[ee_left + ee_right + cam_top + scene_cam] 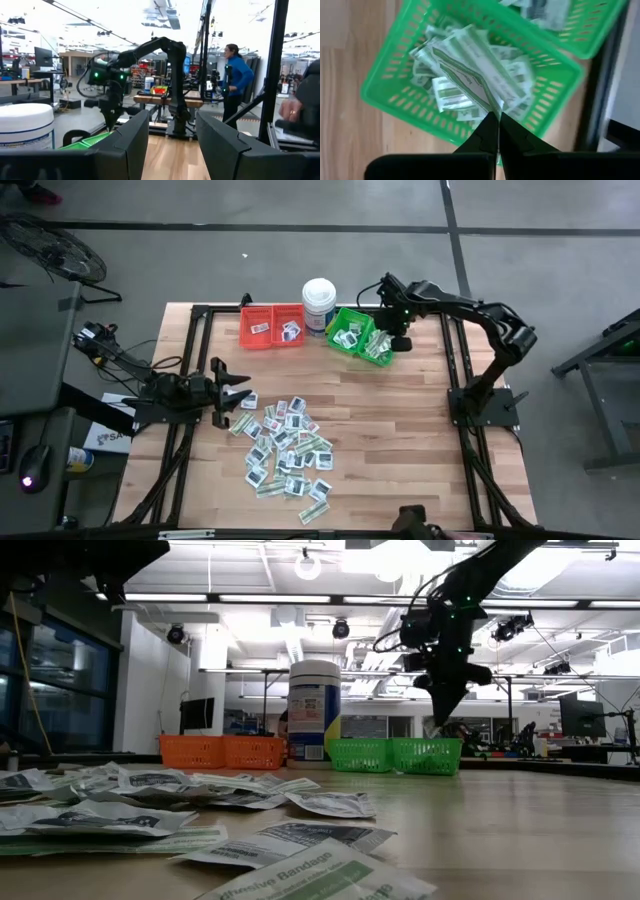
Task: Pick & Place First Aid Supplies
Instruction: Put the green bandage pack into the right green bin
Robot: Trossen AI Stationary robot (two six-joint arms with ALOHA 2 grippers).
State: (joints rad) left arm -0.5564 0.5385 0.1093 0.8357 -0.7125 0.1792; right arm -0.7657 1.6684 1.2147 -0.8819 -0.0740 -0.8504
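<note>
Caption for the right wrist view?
Right gripper shut on a green-and-white strip above the green bin of strips.

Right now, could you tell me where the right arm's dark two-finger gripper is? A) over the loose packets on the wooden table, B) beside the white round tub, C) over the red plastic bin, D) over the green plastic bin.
D: the right gripper, fingers shut on a pale green-and-white strip packet, hangs over the green plastic bin.
</note>
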